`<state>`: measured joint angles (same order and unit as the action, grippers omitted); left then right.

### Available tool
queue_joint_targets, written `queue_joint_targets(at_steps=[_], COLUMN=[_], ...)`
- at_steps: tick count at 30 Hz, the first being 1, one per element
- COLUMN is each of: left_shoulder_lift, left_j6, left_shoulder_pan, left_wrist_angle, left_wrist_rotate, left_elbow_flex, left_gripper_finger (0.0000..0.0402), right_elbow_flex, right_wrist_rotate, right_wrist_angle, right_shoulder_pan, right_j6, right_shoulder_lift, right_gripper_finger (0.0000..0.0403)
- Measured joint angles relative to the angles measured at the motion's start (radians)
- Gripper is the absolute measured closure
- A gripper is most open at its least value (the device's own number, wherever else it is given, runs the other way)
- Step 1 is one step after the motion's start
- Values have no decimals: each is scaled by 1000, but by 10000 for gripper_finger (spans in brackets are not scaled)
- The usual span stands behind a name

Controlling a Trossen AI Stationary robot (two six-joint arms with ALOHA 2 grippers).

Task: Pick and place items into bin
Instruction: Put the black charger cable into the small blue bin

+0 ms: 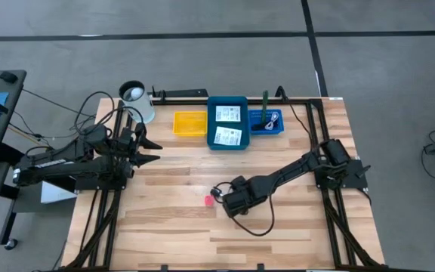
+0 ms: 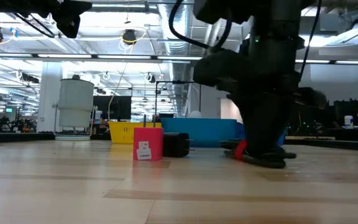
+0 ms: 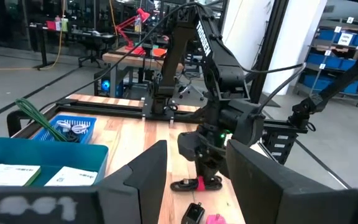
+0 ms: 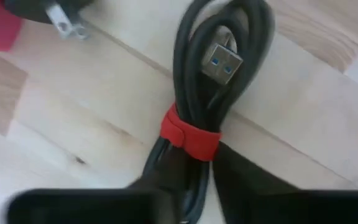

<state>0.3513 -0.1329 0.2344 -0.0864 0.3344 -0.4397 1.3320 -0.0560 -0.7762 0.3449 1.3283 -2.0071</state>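
Matt wooden table (image 1: 165, 227); smooth rubbery black cable (image 4: 229, 37)

The print on the two white cards (image 1: 227, 125) is too small to read.

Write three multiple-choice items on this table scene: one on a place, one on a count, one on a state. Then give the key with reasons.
1. Where do the white printed cards lie?
A. in the yellow bin
B. in the teal bin
C. on the bare table

2. How many cards show in that bin?
A. one
B. two
C. four

3. How is the black cable kept?
A. coiled, bound with a red strap
B. stretched out straight
C. hanging over the table's edge

Key:
1 B, the high view shows them inside the teal bin.
2 B, one lies above the other there.
3 A, the right wrist view shows the red strap around the coil, under the right gripper.
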Motion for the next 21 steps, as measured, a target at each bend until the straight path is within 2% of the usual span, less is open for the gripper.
queue_joint_targets(at_steps=[2, 8, 13, 16, 21], left_shoulder_lift=[0, 2, 2, 2, 2], left_j6=[0, 0, -1, -2, -3], left_shoulder_pan=[0, 0, 0, 0, 0], left_wrist_angle=[-1, -5, -17, -24, -38], left_wrist_rotate=[0, 1, 2, 2, 2], left_elbow_flex=[0, 0, 0, 0, 0], left_gripper_finger=[247, 247, 247, 247, 247], right_elbow_flex=[1, -4, -3, -2, -1], right_wrist_rotate=[-16, -122, -261, -350, -469], right_wrist_angle=[-43, -287, -447, -553, -619], right_shoulder_pan=[-6, -46, -107, -165, -303], right_j6=[-5, -17, -43, -75, -190], right_shoulder_lift=[12, 81, 186, 263, 361], right_gripper_finger=[375, 364, 376, 376, 375])
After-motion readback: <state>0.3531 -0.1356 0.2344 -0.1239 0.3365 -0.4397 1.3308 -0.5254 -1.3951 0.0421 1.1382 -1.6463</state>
